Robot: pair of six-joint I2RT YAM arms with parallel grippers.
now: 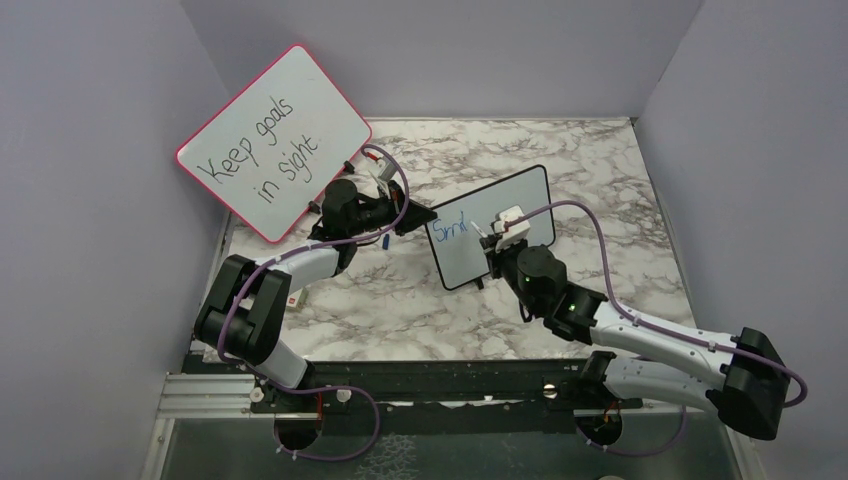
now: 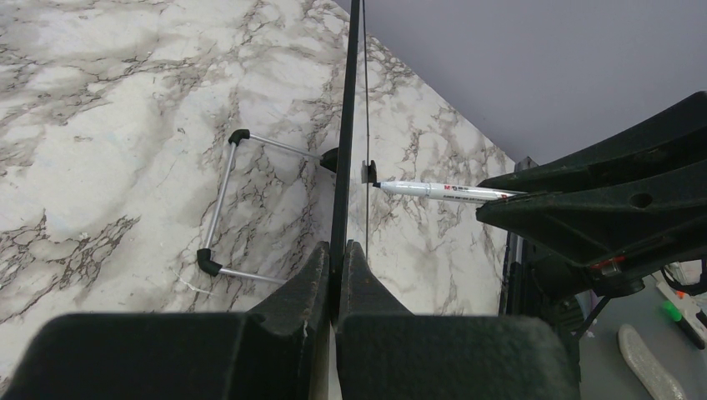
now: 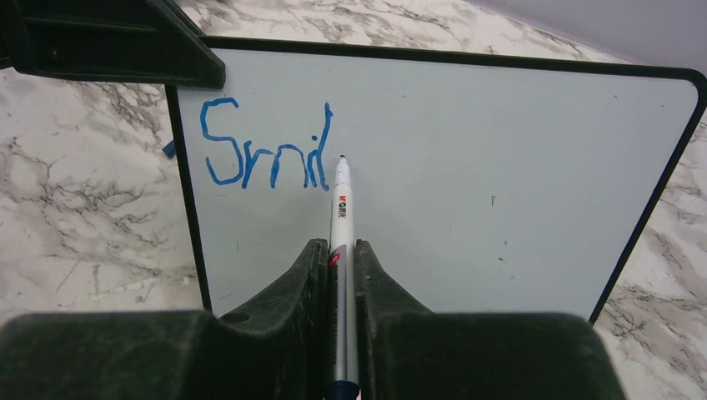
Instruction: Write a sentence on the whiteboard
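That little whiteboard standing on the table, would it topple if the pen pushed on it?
Probably, left alone: the whiteboard is thin and leans on a slim wire foot. It looks stiff, since the left jaws pinching only its edge hold it steady.

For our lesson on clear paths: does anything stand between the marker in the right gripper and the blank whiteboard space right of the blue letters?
Nothing visible does. The marker tip sits just right of the blue letters; the whiteboard beyond is bare. The left gripper clamps the far left edge.
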